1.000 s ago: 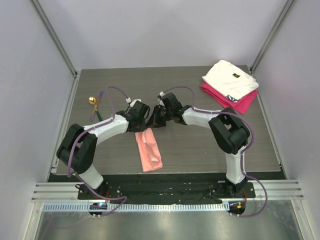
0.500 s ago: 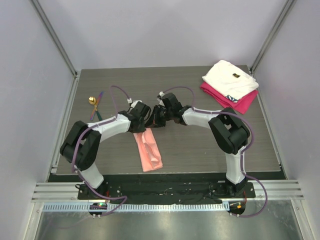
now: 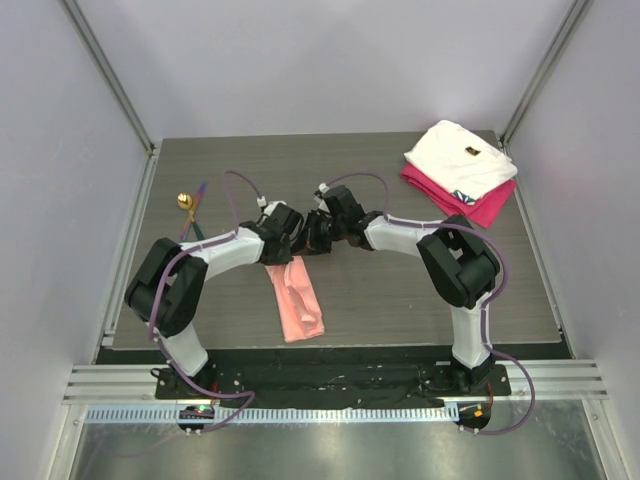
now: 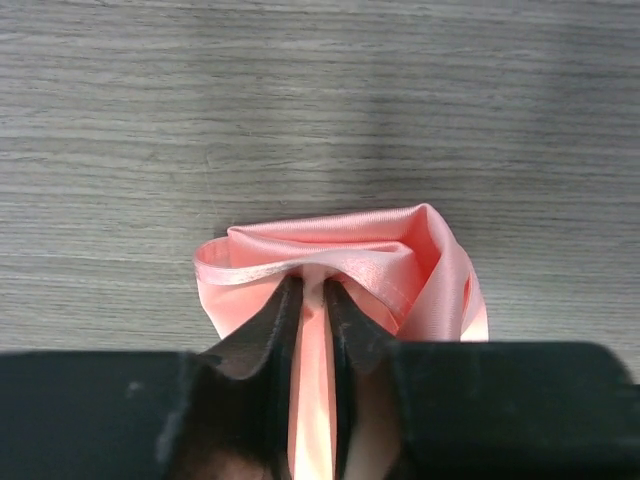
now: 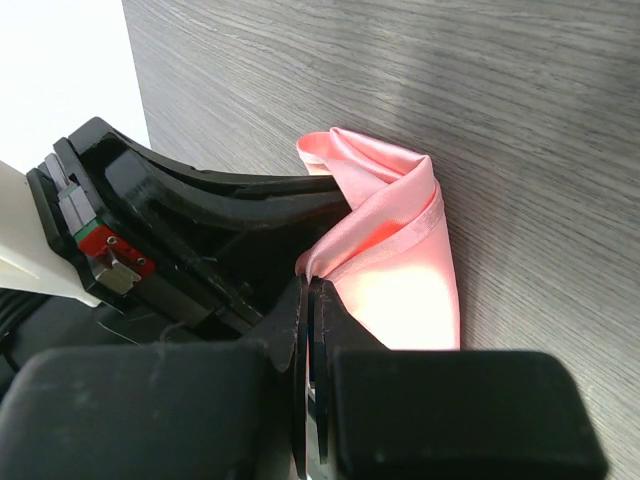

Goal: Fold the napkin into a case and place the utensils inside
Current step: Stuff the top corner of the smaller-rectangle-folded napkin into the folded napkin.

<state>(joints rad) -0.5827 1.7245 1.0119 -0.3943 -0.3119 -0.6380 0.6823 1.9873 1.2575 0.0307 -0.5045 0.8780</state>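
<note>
The salmon-pink napkin (image 3: 297,298) lies as a long folded strip on the table, its far end gathered up between the two grippers. My left gripper (image 3: 291,243) is shut on that bunched far end (image 4: 330,255), cloth running between its jaws. My right gripper (image 3: 313,240) is shut on the same end's edge (image 5: 385,215), right beside the left gripper (image 5: 200,245). The utensils (image 3: 189,209), a gold spoon bowl with thin purple and green handles, lie at the far left of the table, apart from both grippers.
A folded white cloth (image 3: 460,158) lies on a folded magenta cloth (image 3: 478,205) at the back right corner. Grey walls and metal rails (image 3: 128,235) border the wooden table on the left and right.
The left arm's elbow has shifted slightly right. Both grippers stay shut on the napkin's far end; the napkin has barely moved.
</note>
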